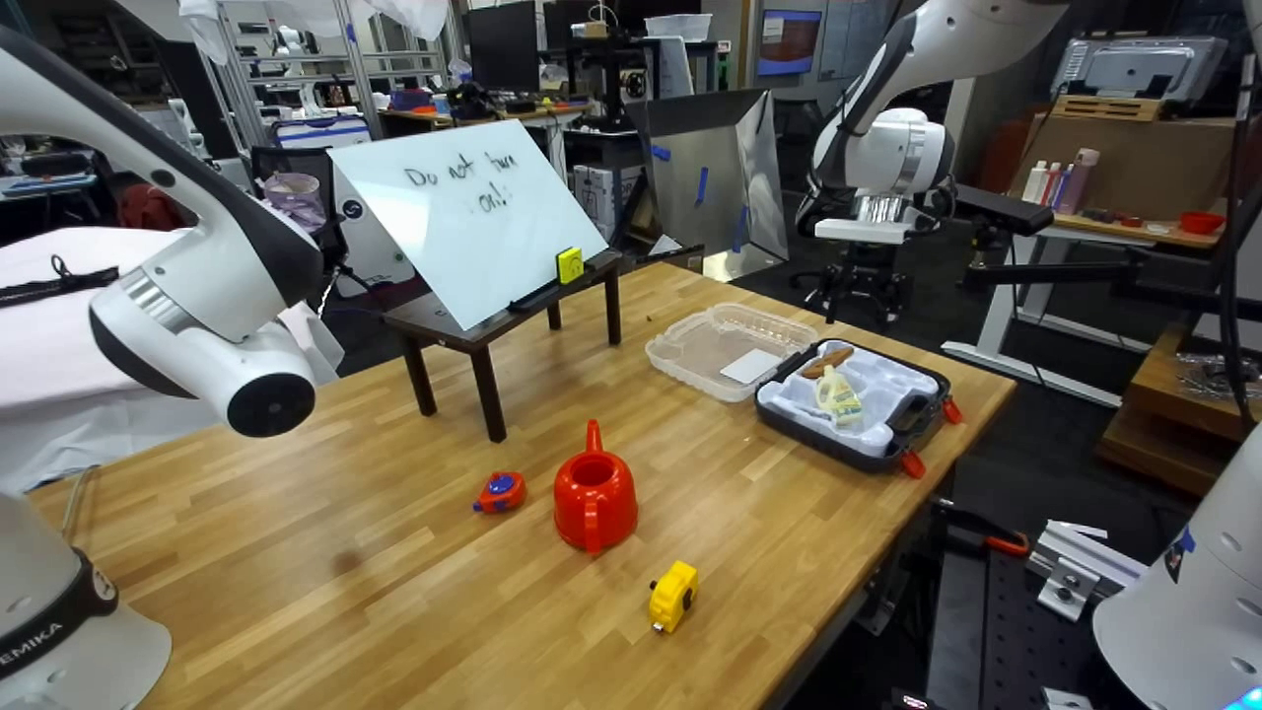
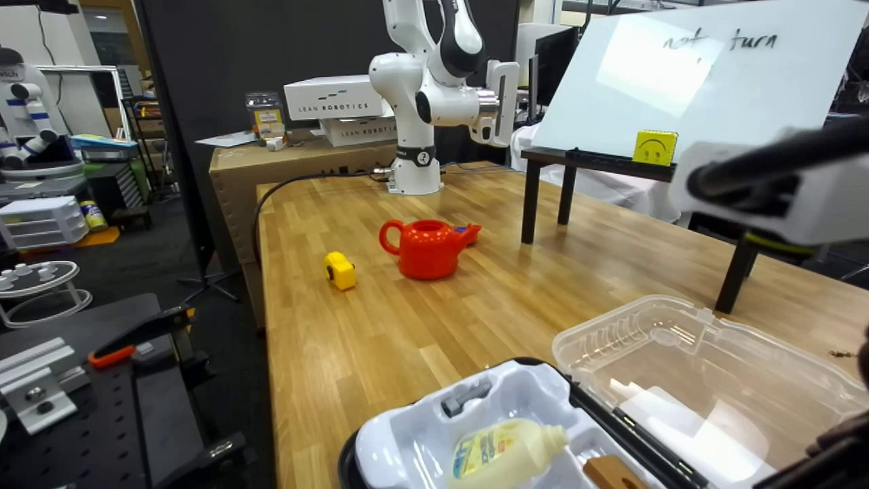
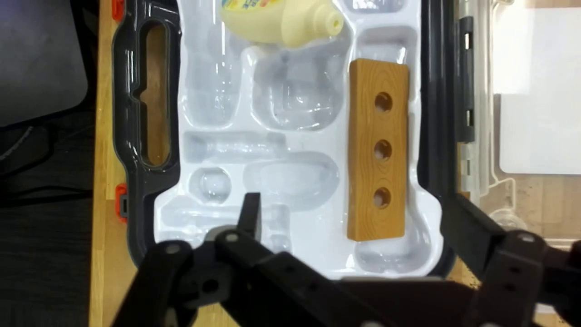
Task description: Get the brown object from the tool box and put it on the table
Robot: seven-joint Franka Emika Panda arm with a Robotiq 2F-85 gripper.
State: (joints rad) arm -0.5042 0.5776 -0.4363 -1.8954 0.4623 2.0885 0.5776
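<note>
The brown object (image 3: 376, 150) is an oblong wood-grain block with three round holes. It lies in the white insert of the tool box (image 3: 317, 236), along the hinge side, and also shows in both exterior views (image 1: 828, 362) (image 2: 607, 472). The open tool box has a dark rim and stands near a corner of the wooden table (image 1: 444, 592). My gripper (image 3: 349, 200) is open and empty. In the wrist view its two fingers stand wide to either side of the block's near end, not touching it. In an exterior view it (image 1: 863, 301) hangs above the box.
A pale yellow bottle (image 3: 281, 18) lies in the box beside the block. The see-through lid (image 1: 725, 350) lies open on the table. A red teapot (image 1: 595, 498), a yellow tape measure (image 1: 674, 597), a small red item (image 1: 501, 491) and a whiteboard stand (image 1: 488, 390) are further off.
</note>
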